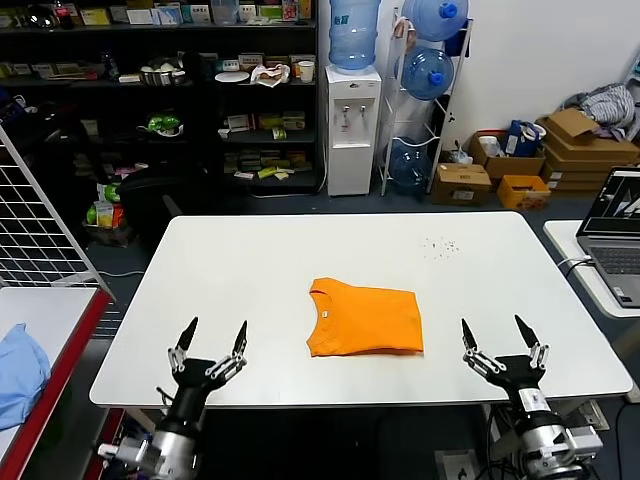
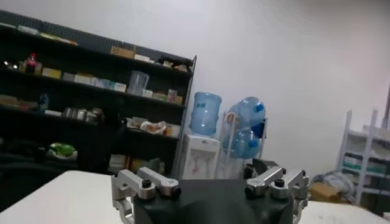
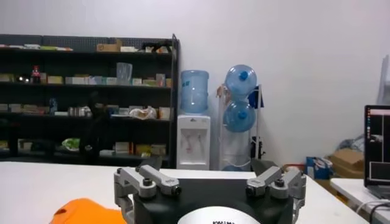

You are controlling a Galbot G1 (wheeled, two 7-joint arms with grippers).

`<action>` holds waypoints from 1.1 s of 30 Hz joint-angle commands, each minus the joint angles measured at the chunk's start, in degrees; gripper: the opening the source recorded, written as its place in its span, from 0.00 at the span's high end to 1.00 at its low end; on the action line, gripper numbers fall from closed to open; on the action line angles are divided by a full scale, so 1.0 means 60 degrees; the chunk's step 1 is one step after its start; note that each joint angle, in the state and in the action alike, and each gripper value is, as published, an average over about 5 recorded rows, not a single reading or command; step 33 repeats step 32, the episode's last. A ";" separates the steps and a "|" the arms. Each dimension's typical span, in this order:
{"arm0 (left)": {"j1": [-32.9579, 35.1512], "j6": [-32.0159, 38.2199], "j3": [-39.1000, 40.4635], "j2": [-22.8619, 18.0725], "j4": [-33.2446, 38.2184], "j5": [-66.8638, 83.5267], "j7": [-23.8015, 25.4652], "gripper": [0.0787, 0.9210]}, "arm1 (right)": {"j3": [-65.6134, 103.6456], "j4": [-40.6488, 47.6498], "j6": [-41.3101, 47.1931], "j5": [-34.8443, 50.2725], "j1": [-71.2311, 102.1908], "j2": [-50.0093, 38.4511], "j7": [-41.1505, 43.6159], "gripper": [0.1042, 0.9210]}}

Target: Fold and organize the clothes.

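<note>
My left wrist view shows my own fingertips just above the metal linkages. In the right wrist view, only a corner of the orange T-shirt (image 3: 85, 213) shows at lower left. The laptop (image 1: 615, 235) is cropped at the head view's right edge.

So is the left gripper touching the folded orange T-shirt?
Apart. The head view shows the left gripper open, with bare white table between it and the orange T-shirt.

A white bench (image 1: 250, 260) with rounded corners carries a folded orange T-shirt (image 1: 364, 318), lying flat midway between the side edges and nearer the front edge, with small dark specks (image 1: 440, 246) scattered toward the far right corner.
</note>
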State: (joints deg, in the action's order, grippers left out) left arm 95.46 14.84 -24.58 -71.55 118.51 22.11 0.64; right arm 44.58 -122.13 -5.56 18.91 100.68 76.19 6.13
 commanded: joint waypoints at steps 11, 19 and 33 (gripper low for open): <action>0.2192 0.1021 -0.0960 -0.1052 0.0462 -0.1328 0.0655 0.00 | 0.0133 0.0170 -0.2044 -0.1278 0.0958 0.1474 0.0770 0.00; 0.2636 0.1058 -0.0746 -0.1094 0.0429 -0.1333 0.0552 0.00 | 0.0342 0.0295 -0.2245 -0.1425 0.0932 0.1921 0.1045 0.00; 0.2742 0.1021 -0.0617 -0.1343 0.0633 -0.1448 0.0479 0.00 | 0.0245 0.0251 -0.2347 -0.1555 0.0987 0.2346 0.1129 0.00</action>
